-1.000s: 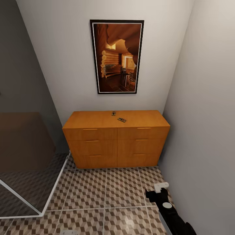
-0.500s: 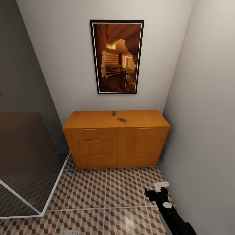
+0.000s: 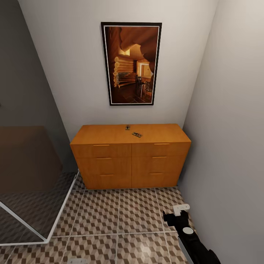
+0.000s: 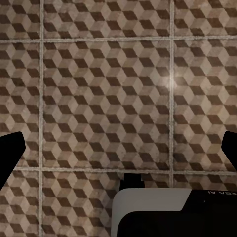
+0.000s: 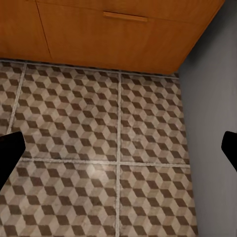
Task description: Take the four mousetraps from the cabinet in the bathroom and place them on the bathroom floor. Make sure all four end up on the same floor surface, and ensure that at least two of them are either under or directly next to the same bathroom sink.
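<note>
Two mousetraps lie on the flat top of the orange-brown cabinet (image 3: pixel 110 165): one (image 3: pixel 127 127) near the back wall, the other (image 3: pixel 137 134) just in front of it and to its right. All the cabinet's fronts are closed. The bathroom floor (image 3: pixel 121 216) spreads between me and the cabinet. My right arm (image 3: pixel 187 231) hangs low at the right, over the tiles. In the right wrist view my right gripper (image 5: pixel 118 148) is open above the floor, near the cabinet's base (image 5: pixel 98 34). My left gripper (image 4: pixel 118 153) is open over bare tiles. The bathroom sink is out of view.
A framed picture (image 3: pixel 131 63) hangs above the cabinet. A glass shower screen with a white frame (image 3: pixel 60 214) bounds the left side, with dark shower floor (image 3: pixel 22 216) behind it. The grey right wall (image 3: pixel 231 165) stands close beside my right arm.
</note>
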